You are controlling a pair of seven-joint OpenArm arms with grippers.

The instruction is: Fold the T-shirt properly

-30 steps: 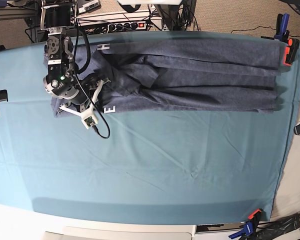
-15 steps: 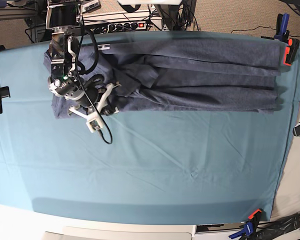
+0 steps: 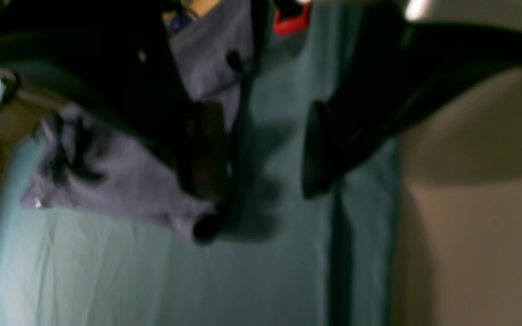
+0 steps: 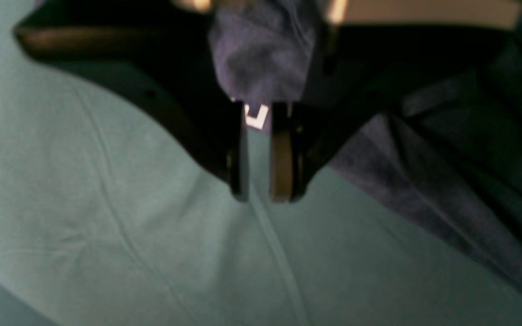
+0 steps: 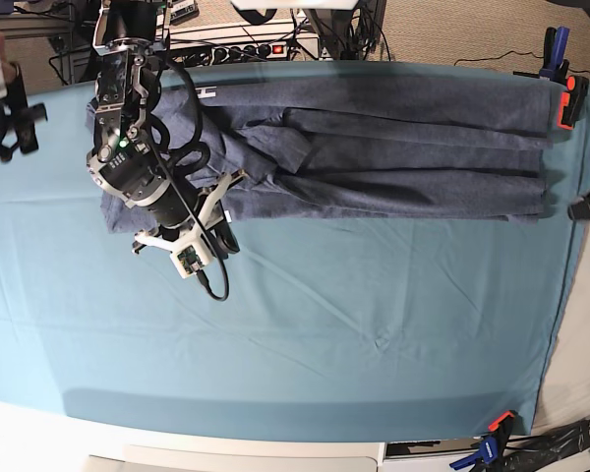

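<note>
While the T-shirt [image 5: 374, 147] lies folded lengthwise along the counter's [image 5: 324, 334] far edge, the right tool [image 4: 261, 190], narrowly parted and empty, hovers beside its lettered end. The left tool [image 3: 261, 163] gapes empty. Next likely: regrasp for a crosswise fold.

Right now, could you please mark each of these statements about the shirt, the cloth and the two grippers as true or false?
1. The T-shirt lies along the far side of the teal table cloth. True.
2. The right gripper pinches shirt fabric. False: a narrow gap shows between its fingers, with only teal cloth behind it.
3. The left gripper stands open with nothing between its fingers. True.
4. The shirt is folded into a small square. False: it forms a long band across the table.
5. An orange clamp sits at the cloth's far corner. True.
</note>
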